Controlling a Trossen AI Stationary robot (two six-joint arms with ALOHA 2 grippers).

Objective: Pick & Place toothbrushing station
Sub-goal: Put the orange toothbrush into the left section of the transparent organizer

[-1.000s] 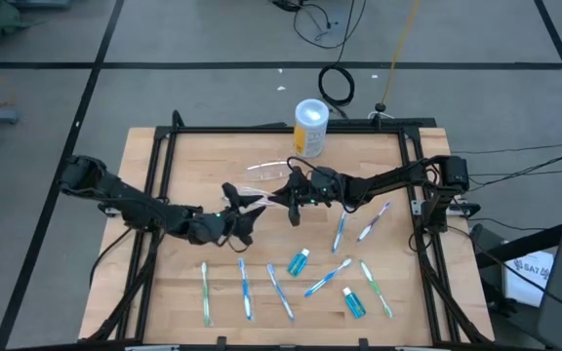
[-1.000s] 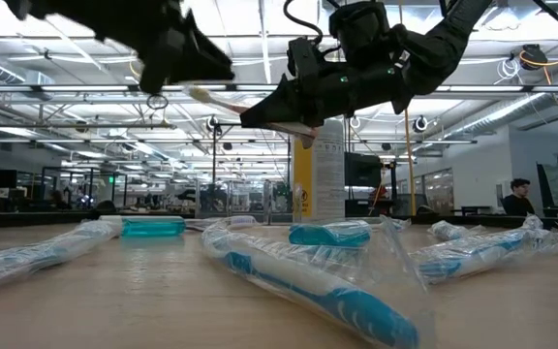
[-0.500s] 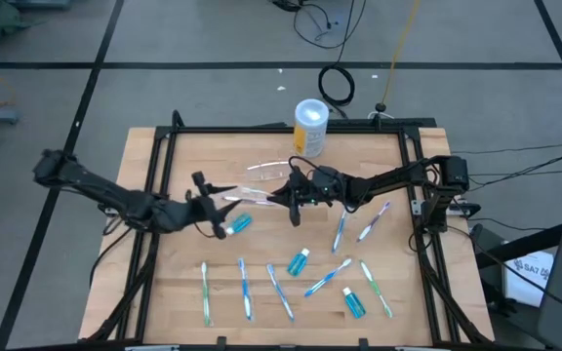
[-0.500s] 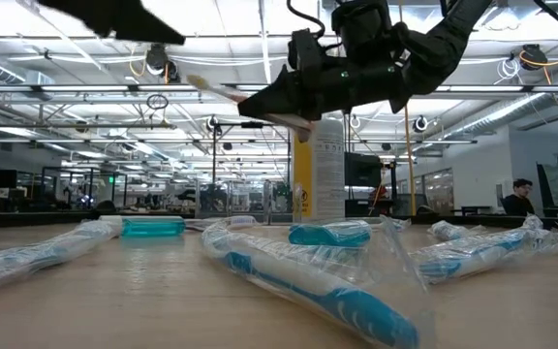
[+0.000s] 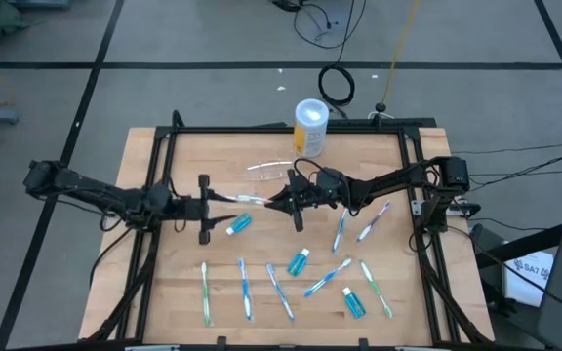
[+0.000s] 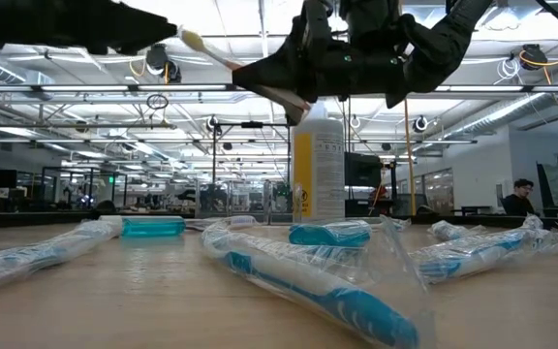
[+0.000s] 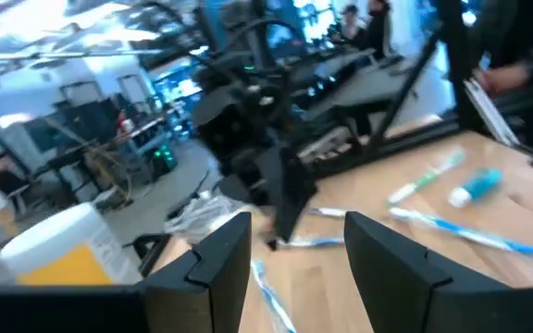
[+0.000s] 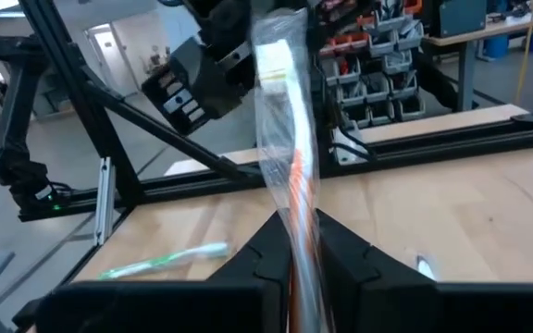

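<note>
Above the middle of the wooden table (image 5: pixel 164 292), my right gripper (image 5: pixel 287 200) was clamped on a clear-wrapped white and orange toothbrush (image 8: pixel 287 139), while my left gripper (image 5: pixel 203 207) hung just beside its far end with the fingers spread wide and nothing between them. The small see-through colourless plastic cup (image 5: pixel 267 172) sat on the wood between my right gripper and the tall yellow container with a white-blue lid (image 5: pixel 310 129). That container's label print was too small for me to read.

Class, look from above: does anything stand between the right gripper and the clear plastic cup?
Nothing visible lies between them: the clear cup sits close beside the right gripper, which is shut on a wrapped toothbrush.
</note>
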